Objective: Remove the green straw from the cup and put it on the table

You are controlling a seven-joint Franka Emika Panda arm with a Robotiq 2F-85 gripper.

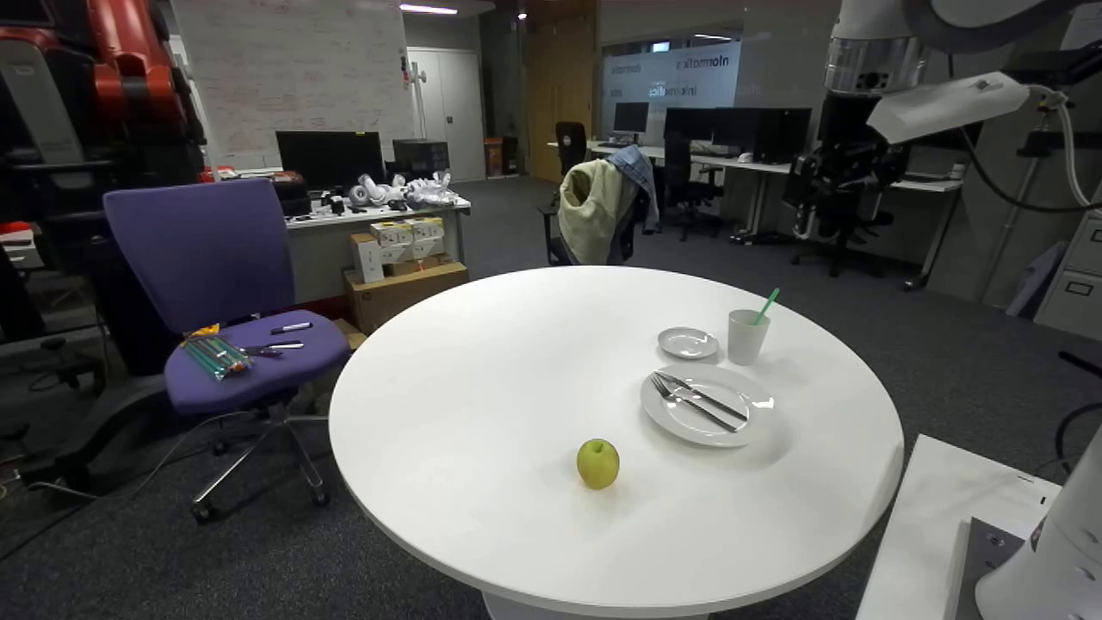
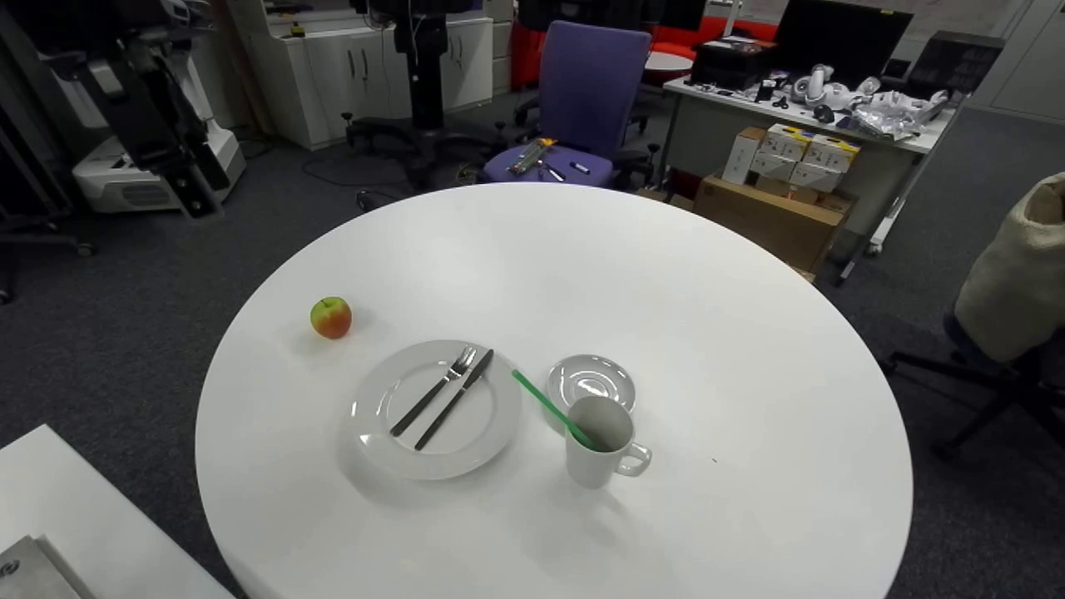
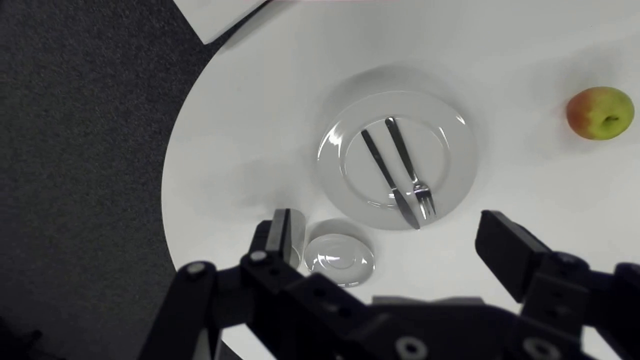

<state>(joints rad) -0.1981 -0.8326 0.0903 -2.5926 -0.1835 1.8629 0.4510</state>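
The cup (image 1: 744, 337) stands upright on the white round table (image 1: 499, 370); it also shows in an exterior view (image 2: 588, 466), with its handle visible. The green straw (image 1: 766, 306) leans in the cup, its upper end sticking out above the rim; it also shows in an exterior view (image 2: 545, 401). In the wrist view the cup (image 3: 298, 227) is partly hidden behind a finger, and the straw is hidden. My gripper (image 3: 385, 220) is open and empty, well above the table. It also shows at the upper right of an exterior view (image 1: 831, 211), apart from the cup.
A white plate (image 1: 659, 413) with a fork and a knife lies close to the cup. A small saucer (image 1: 689, 343) lies beside the cup. An apple (image 1: 597, 463) sits beyond the plate. A purple chair (image 1: 202, 250) stands away from the table.
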